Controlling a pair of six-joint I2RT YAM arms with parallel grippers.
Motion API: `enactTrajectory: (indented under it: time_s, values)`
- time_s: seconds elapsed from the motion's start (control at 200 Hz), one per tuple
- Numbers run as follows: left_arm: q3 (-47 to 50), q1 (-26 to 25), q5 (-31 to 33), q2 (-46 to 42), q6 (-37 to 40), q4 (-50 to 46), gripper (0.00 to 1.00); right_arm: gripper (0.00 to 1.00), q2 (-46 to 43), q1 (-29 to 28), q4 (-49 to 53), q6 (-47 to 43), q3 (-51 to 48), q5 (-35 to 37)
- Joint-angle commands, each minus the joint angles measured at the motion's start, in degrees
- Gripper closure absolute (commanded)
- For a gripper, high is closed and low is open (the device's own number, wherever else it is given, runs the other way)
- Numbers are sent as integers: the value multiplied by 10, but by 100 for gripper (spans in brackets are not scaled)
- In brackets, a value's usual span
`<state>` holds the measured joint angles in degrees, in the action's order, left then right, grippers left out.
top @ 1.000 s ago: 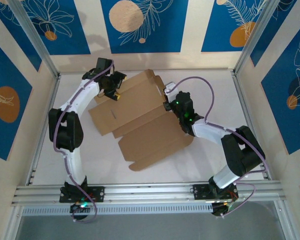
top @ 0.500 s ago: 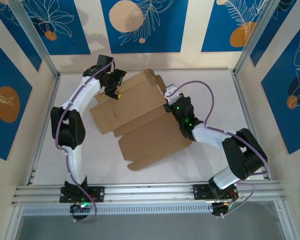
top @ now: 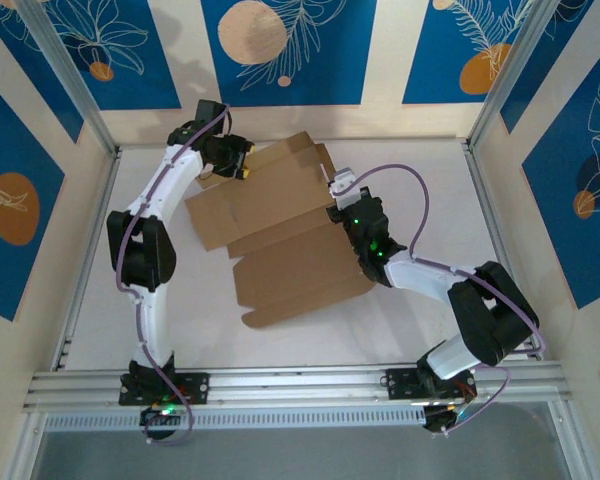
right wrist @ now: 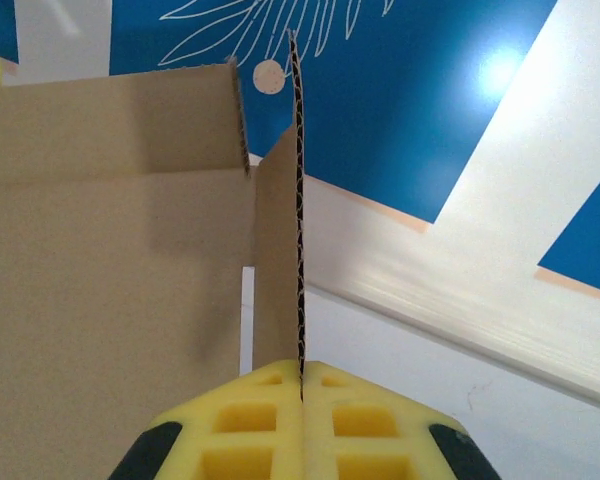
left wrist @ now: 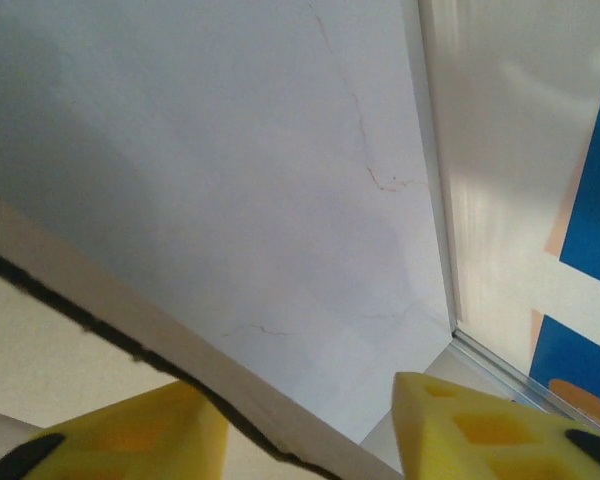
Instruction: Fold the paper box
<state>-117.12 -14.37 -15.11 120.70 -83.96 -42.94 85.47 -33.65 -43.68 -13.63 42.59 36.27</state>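
Where the white table point(top: 430, 190) carries the flattened paper box point(top: 280, 235), the right gripper point(right wrist: 301, 392) pinches a raised flap just ahead of its fingertips, while the left gripper point(left wrist: 305, 405) stands spread, a box edge running between its fingers

White table top point(top: 310, 340) below both pincers. Ahead of the left pincer point(left wrist: 300, 440), thin brown cracks point(left wrist: 385, 182) in that white surface, and a metal edge strip point(left wrist: 435, 200) further to the right. Beyond the right pincer point(right wrist: 300, 395), blue wall panel point(right wrist: 410, 100) with white leaf lines, and a cream band point(right wrist: 550, 160) to the right of it. Well to the left of the left pincer, slanted metal post point(top: 65, 75). Far on the near side of both pincers, long aluminium rail point(top: 300, 382).
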Motion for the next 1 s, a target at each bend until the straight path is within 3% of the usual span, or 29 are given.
enactTrajectory:
  time_s: [0.0,0.26,0.355,0.48,0.57,0.755,0.88,0.995]
  values:
    - [-13,1,24,-12,-61,-53,65,99,-14,-2,-30,35,12,27]
    - [-1,-15,28,-22,-36,-33,100,94,0,4,7,110,6,19]
    - [36,-25,30,-40,-28,-4,100,88,5,15,26,121,4,14]
    - [127,-41,34,-88,-32,85,100,60,1,52,114,177,13,-18]
    - [202,-55,45,-129,-30,157,100,47,-4,75,174,208,21,-60]
    - [368,-85,58,-189,-38,353,100,39,-15,102,234,230,29,-168]
    - [419,-81,53,-197,-39,437,100,22,-61,106,273,234,19,-263]
    - [433,-81,46,-201,-35,490,100,19,-110,122,342,244,18,-342]
